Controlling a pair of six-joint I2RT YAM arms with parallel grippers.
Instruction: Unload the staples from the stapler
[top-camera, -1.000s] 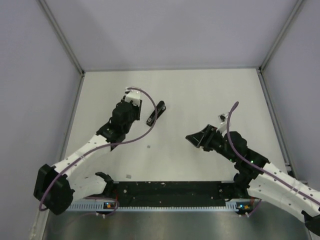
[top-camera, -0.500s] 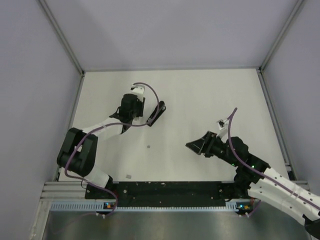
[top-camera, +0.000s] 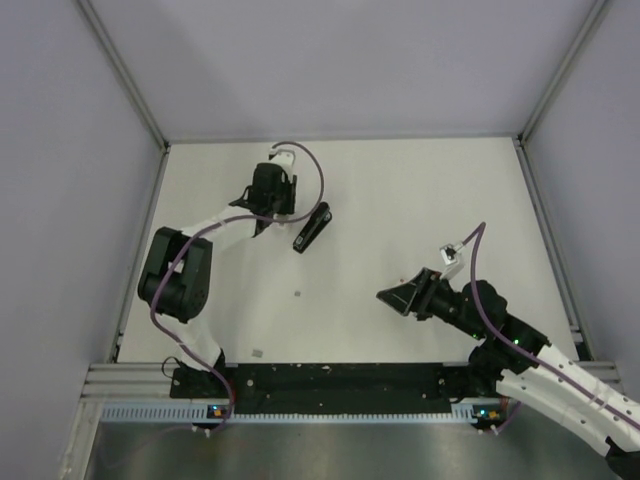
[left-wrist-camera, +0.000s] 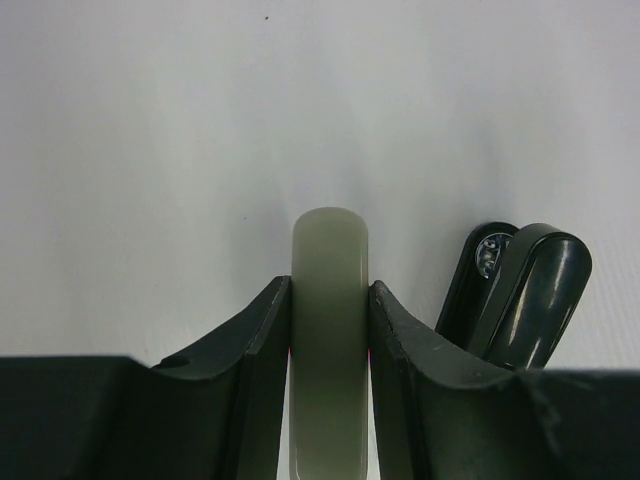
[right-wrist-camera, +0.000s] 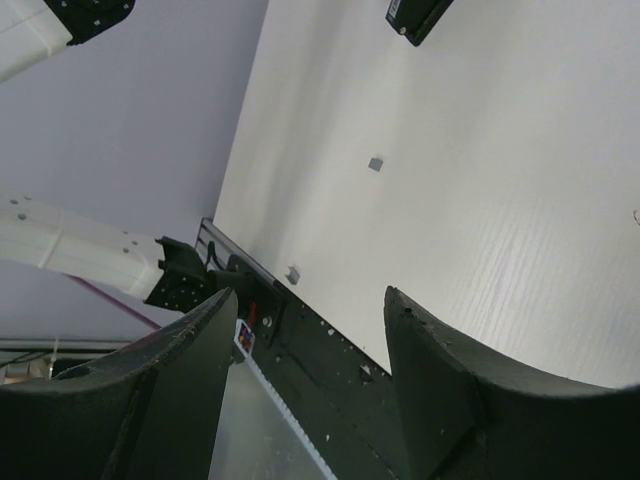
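Note:
The slim black stapler (top-camera: 312, 227) lies diagonally on the white table at the back left. In the left wrist view its rounded black end (left-wrist-camera: 528, 292) sits just right of my fingers. My left gripper (top-camera: 286, 200) is just left of the stapler and is shut on a grey oblong bar (left-wrist-camera: 330, 250), which stands out between the two fingers (left-wrist-camera: 262, 330). My right gripper (top-camera: 393, 297) is open and empty, well to the right and nearer than the stapler. One end of the stapler shows at the top of the right wrist view (right-wrist-camera: 418, 15).
Two small grey bits lie on the table (top-camera: 297, 294) (top-camera: 259, 352). The black base rail (top-camera: 340, 382) runs along the near edge. Grey walls with metal posts (top-camera: 123, 70) enclose the table on three sides.
My left arm has folded and its gripper has moved toward the back, staying beside the stapler. My right gripper has moved only slightly, toward the near side.

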